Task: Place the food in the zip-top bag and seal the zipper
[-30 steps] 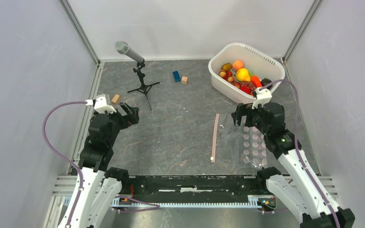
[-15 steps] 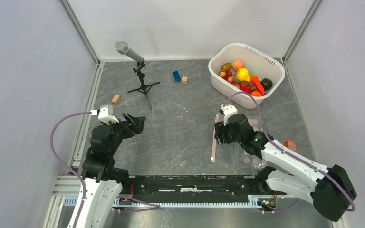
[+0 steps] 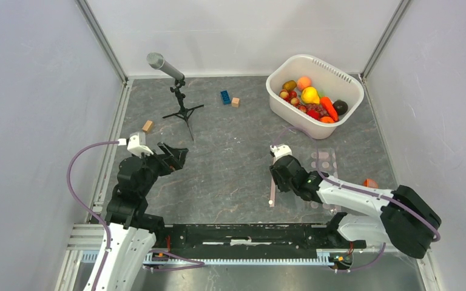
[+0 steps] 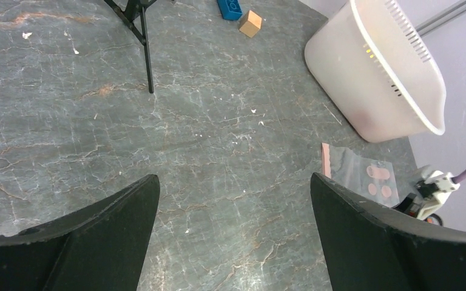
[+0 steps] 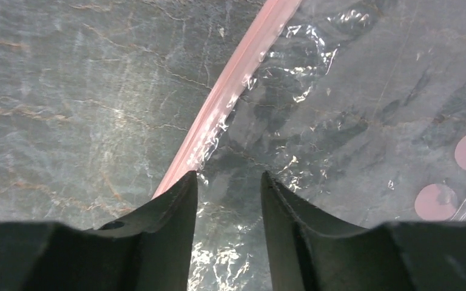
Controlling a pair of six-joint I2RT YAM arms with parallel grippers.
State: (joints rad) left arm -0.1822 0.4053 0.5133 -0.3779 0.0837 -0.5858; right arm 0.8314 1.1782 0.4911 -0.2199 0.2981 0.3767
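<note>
The right tool [image 5: 227,185], its 2 fingers a narrow gap apart and pinching nothing, hangs low over the bag [image 5: 352,109], a flat, crinkled clear sheet with pink dots, just beside its pink zipper [image 5: 236,79]. The left tool [image 4: 233,177] is spread wide above the worktop [image 4: 218,121]. The food [image 3: 310,97] sits heaped in the far basin [image 3: 340,70].

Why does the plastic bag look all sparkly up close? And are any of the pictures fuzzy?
Right wrist view: light bounces off wrinkles in the zip-top bag, making white glints beside the pink zipper. Left wrist view: the table looks sharp, no glare. Top external view: even light, soft shadows, bag hardly shows.
</note>
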